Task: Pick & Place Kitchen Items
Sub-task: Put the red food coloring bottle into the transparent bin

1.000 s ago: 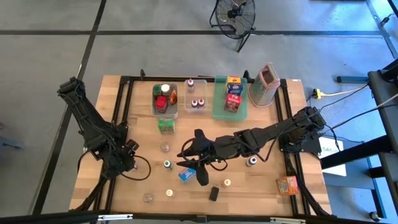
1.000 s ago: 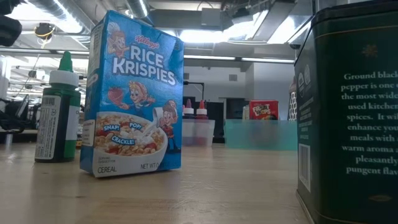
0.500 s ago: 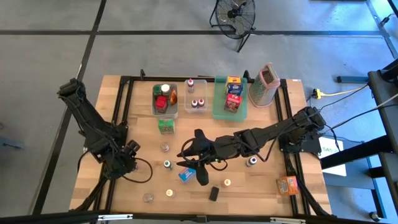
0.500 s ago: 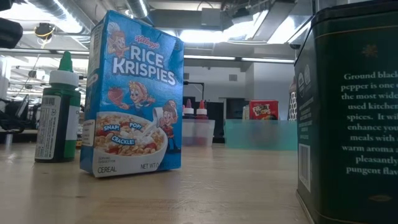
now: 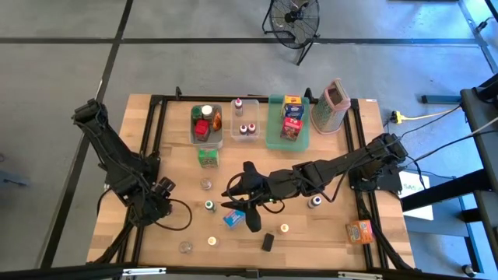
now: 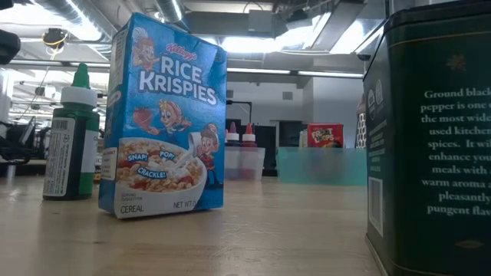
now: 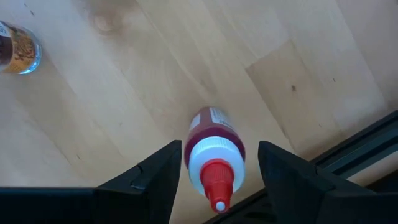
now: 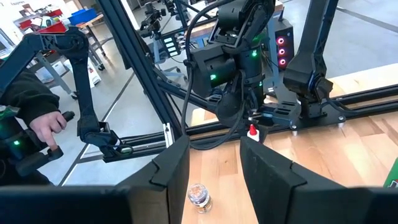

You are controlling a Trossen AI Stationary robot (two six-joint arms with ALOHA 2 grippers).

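Note:
A small bottle (image 7: 214,140) with a white shoulder and a red cap stands upright on the wooden table near its left edge. My left gripper (image 7: 219,146) (image 5: 161,196) points down over it, open, one finger on either side of the bottle with a narrow gap each way. My right gripper (image 8: 214,149) (image 5: 236,192) hangs open over the table's middle, nothing between its fingers. Below it lie a blue cereal box (image 5: 232,219) and a green-capped bottle (image 5: 209,206). More kitchen items are scattered over the near half of the table.
At the far edge stand two clear bins (image 5: 206,124) (image 5: 245,128), a green tray (image 5: 288,120) and a grater (image 5: 334,105). A green box (image 5: 208,158), small jars (image 5: 206,184) (image 5: 315,202), a black tin (image 5: 267,242) and an orange box (image 5: 359,231) lie around. A person's hand (image 8: 46,127) shows beyond the table.

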